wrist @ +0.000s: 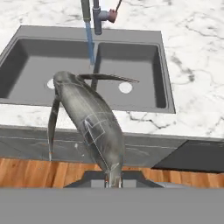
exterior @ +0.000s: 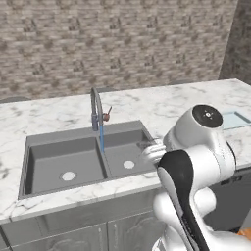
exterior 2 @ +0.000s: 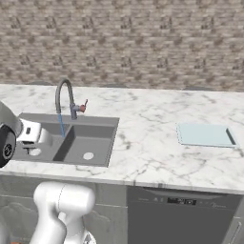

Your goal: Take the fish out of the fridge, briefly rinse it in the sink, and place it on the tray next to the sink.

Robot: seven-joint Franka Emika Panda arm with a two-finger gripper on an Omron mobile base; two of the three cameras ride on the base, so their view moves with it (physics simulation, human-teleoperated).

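Note:
My gripper (wrist: 113, 178) is shut on the tail end of the dark grey fish (wrist: 89, 118). The fish points up and away from the hand, with its head over the left basin of the sink (wrist: 166, 87), near its drain hole. A blue stream of water (wrist: 90, 43) runs from the faucet (wrist: 97, 17) into the sink just beyond the fish's head. The sink (exterior: 25, 166) and faucet (exterior: 95, 105) lie ahead of the arm. The pale tray (exterior 2: 205, 135) lies flat on the counter right of the sink (exterior 2: 112, 140). The fridge is out of view.
Marble counter (exterior 2: 147, 152) surrounds the sink, with a brick wall behind. Grey cabinet fronts (exterior: 73, 230) sit below the sink and a dark dishwasher front (exterior 2: 181, 214) below the tray. The tray (exterior: 234, 119) shows at the counter's right end.

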